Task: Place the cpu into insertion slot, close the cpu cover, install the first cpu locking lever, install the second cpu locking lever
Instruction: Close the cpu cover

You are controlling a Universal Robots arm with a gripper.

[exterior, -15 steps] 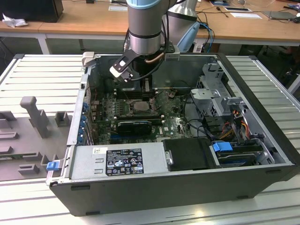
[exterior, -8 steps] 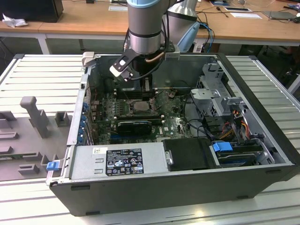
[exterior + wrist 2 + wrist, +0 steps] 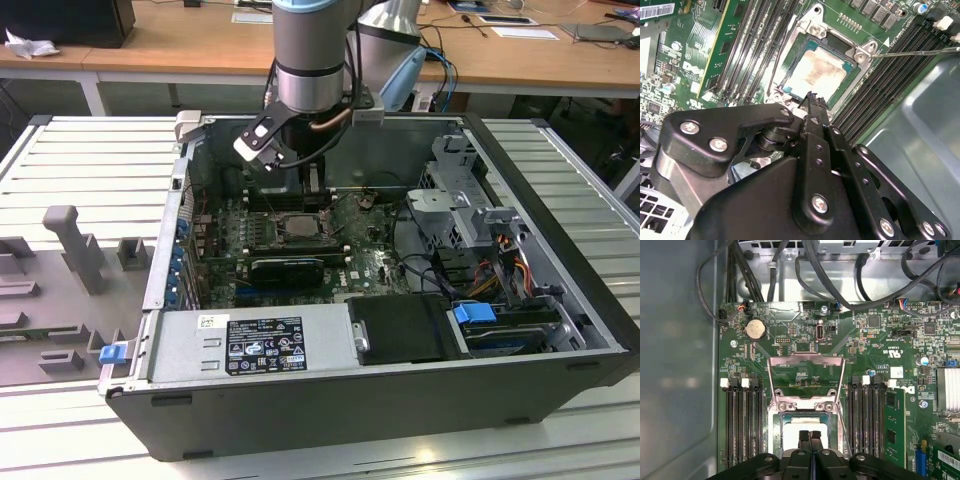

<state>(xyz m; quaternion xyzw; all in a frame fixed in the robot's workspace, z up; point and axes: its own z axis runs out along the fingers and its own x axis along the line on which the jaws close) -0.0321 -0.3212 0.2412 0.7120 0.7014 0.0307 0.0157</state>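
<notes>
The cpu (image 3: 799, 426) lies flat in the insertion slot (image 3: 774, 436), silvery-grey top up, and appears again in the second wrist view (image 3: 816, 74). The cpu cover (image 3: 806, 361) is swung open beyond the slot, with green board showing through its window. My gripper (image 3: 810, 436) hangs just above the chip's near edge, fingertips (image 3: 812, 98) pressed together and holding nothing. One thin locking lever (image 3: 912, 51) sticks out free beside the slot, also visible in the first wrist view (image 3: 842, 426). In the exterior view my gripper (image 3: 312, 195) reaches down into the case over the slot (image 3: 298, 226).
Long black memory slots (image 3: 742, 425) flank the socket on both sides (image 3: 871, 420). Black cables (image 3: 840, 285) loop along the case wall beyond the board. The open computer case (image 3: 560, 330) holds a power supply (image 3: 250, 345) and a drive cage (image 3: 465, 215).
</notes>
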